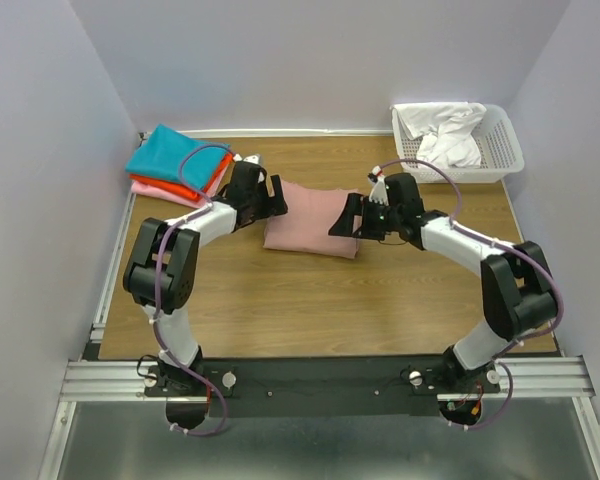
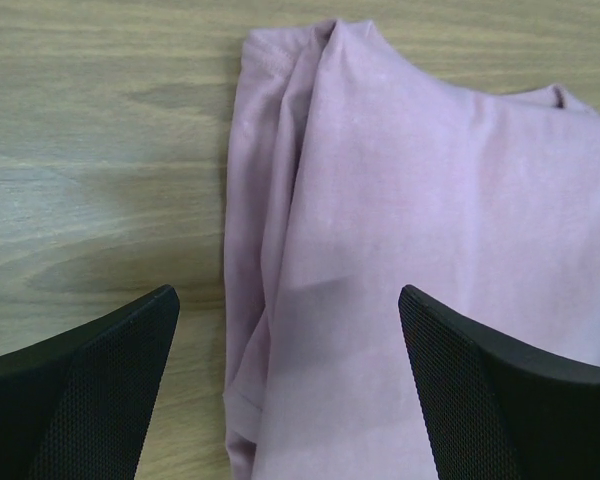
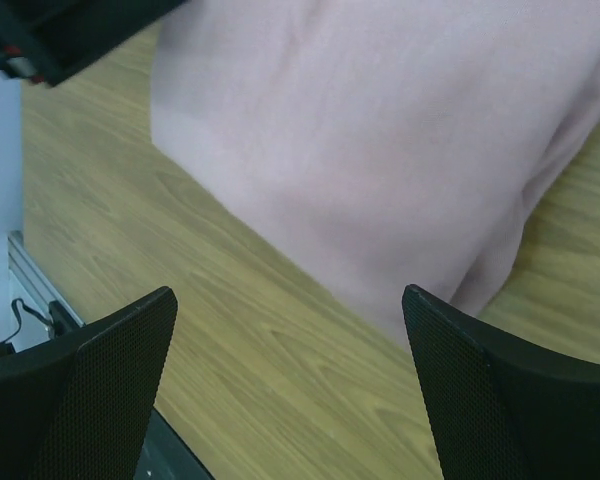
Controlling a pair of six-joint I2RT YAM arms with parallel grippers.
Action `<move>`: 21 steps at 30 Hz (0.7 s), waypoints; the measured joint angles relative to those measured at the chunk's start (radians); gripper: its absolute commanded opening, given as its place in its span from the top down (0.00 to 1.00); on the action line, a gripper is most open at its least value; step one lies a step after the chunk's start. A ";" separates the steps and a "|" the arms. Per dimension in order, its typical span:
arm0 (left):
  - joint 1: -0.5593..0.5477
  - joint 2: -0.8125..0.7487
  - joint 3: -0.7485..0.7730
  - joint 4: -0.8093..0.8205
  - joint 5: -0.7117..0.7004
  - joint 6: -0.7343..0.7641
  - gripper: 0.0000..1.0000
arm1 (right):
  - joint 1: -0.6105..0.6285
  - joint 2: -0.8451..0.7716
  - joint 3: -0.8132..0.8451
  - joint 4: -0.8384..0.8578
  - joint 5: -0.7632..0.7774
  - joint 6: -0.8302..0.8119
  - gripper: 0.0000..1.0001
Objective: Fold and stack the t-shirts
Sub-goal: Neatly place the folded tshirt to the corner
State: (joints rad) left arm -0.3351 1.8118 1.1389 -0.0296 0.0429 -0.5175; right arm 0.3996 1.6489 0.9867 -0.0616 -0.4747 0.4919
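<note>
Pink t-shirt point(image 1: 312, 230): one, folded into a rough rectangle, lying flat on the wooden table point(image 1: 310, 310) at the centre of the overhead view. Its layered fold edges and a hem show in the left wrist view. Stack of folded t-shirts point(image 1: 175, 172): upper left of the table, with a teal t-shirt point(image 1: 170, 155) on top, an orange-red t-shirt point(image 1: 163, 186) under it and a paler pink edge lowest. The stack sits apart from the single pink t-shirt. Left gripper point(image 1: 278, 198): at the pink t-shirt's left edge, fingers spread wide over cloth and wood, holding nothing. Right gripper point(image 1: 342, 217): at the shirt's right edge, fingers likewise spread wide and empty; whether either touches the cloth cannot be told. White basket point(image 1: 508, 150): upper right corner of the table, with white cloth point(image 1: 448, 135) bundled inside.
</note>
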 measured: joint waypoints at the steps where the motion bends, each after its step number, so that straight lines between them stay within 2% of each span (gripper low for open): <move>1: 0.000 0.016 0.000 0.000 0.004 0.003 0.02 | 0.000 -0.020 -0.013 0.000 0.007 0.002 0.00; 5: -0.001 0.080 0.019 -0.003 0.017 0.018 0.02 | 0.000 -0.166 -0.089 0.008 0.061 0.006 0.00; 8: -0.005 0.106 0.046 -0.003 0.017 0.027 0.10 | 0.000 -0.285 -0.140 0.005 0.107 0.008 0.00; 17: -0.054 0.156 0.096 -0.022 -0.025 0.047 0.44 | 0.000 -0.491 -0.188 -0.028 0.226 0.009 0.00; 18: -0.062 0.163 0.103 -0.023 -0.037 0.050 0.52 | 0.000 -0.506 -0.195 -0.039 0.236 0.009 0.00; 21: -0.088 0.184 0.131 -0.041 -0.080 0.050 0.69 | -0.001 -0.547 -0.213 -0.063 0.259 0.009 0.00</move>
State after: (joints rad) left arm -0.4229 1.9961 1.2701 -0.0708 -0.0376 -0.4675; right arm 0.3988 1.1019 0.7738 -0.1249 -0.2161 0.5007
